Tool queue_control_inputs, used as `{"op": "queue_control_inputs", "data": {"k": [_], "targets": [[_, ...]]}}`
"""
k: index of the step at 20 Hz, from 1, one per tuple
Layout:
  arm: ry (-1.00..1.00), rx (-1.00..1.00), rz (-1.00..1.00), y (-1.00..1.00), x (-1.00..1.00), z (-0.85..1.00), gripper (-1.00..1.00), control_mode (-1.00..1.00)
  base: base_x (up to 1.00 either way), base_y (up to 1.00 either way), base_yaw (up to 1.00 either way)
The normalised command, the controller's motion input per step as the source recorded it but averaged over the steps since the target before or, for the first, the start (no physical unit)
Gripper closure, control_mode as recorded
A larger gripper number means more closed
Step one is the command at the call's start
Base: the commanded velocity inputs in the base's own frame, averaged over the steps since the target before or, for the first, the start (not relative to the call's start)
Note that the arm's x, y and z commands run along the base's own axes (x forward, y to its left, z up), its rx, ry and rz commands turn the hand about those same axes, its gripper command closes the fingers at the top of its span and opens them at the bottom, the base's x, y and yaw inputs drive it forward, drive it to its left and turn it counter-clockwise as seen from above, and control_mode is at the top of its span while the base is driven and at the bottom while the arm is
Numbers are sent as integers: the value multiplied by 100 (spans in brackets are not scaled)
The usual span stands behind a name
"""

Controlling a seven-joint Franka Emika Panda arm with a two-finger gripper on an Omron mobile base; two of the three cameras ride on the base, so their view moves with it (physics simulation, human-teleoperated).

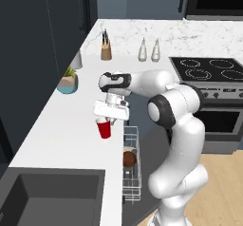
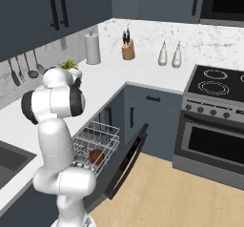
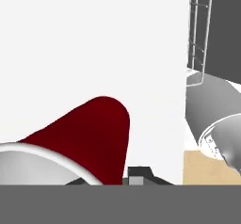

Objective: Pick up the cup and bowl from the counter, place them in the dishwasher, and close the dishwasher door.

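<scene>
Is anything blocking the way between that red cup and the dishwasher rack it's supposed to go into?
Nothing visible. The hand is shut on the cup near the counter edge; the rack stands pulled out just beyond, holding the bowl with room left.

Dark cabinets (image 2: 157, 111), steel oven (image 2: 214, 140), pale wood floor (image 2: 162, 197).

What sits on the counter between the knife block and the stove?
Two white shaker bottles stand between wooden knife block and black stove, in both base views.
</scene>
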Motion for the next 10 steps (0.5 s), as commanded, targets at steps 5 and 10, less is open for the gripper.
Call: {"op": "queue_control_inputs", "data": {"k": [5, 10], "targets": [[0, 4, 0, -59, -94, 30, 100, -100, 0, 0, 0], [0, 2, 0, -63, -80, 25, 100, -100, 0, 0, 0]]}}
